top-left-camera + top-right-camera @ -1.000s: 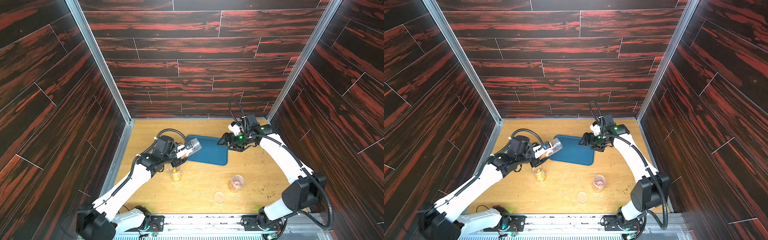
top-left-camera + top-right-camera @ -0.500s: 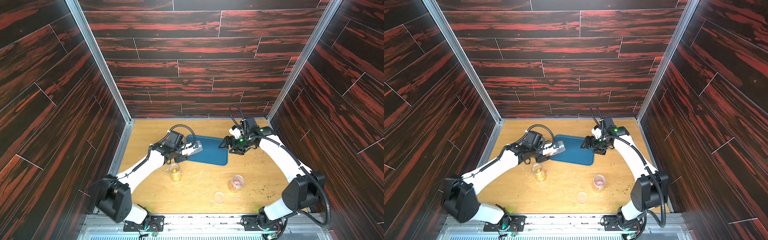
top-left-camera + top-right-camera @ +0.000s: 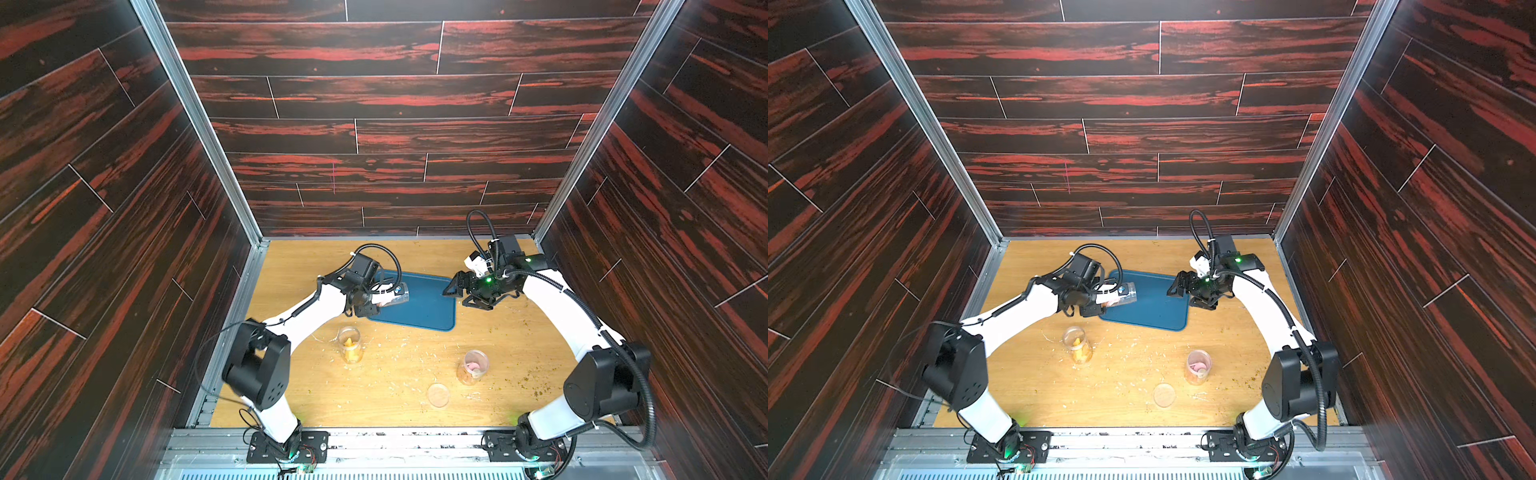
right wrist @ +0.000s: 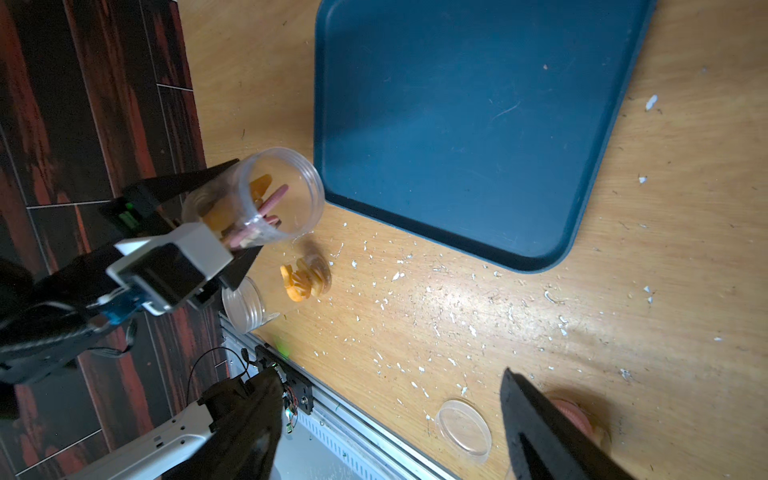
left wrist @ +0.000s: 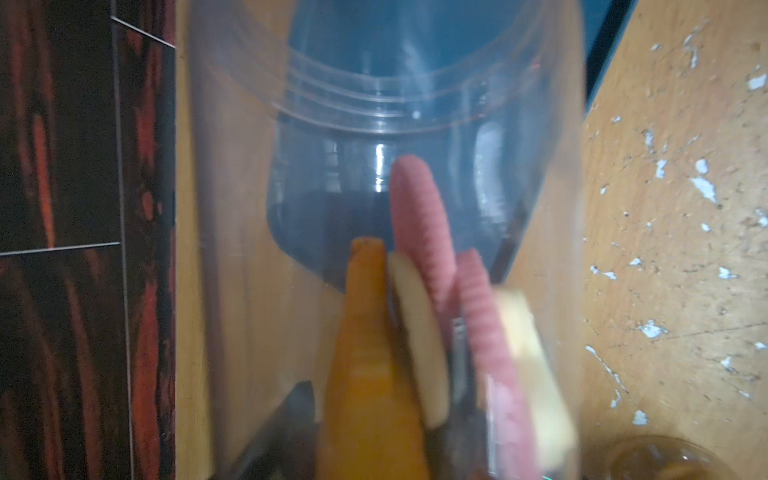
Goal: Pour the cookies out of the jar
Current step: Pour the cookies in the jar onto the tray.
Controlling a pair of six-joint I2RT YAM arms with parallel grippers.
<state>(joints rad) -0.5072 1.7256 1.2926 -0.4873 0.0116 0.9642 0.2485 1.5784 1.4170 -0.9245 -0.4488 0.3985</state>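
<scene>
Inspecting both top views, you will find the left end effector pinching the clear jar across its body. The jar is lifted off the counter and lies nearly on its side, with its open mouth aimed toward 3 o'clock over the 9 o'clock edge of the blue tray.

The cookies are inside the jar, bunched at the base end near the fingers. The left wrist view shows two ridged pink rounds, an orange piece and two pale ones standing on edge. The right wrist view shows the same cluster behind the jar mouth.

Your right end effector hangs at the tray's 3 o'clock edge with its jaws spread apart.

At 6 o'clock of the held jar, a second jar stands upright holding orange pieces. A third jar with pink contents stands toward 4 o'clock, and a clear lid lies flat just beside it. Pale crumbs are scattered across the counter.
</scene>
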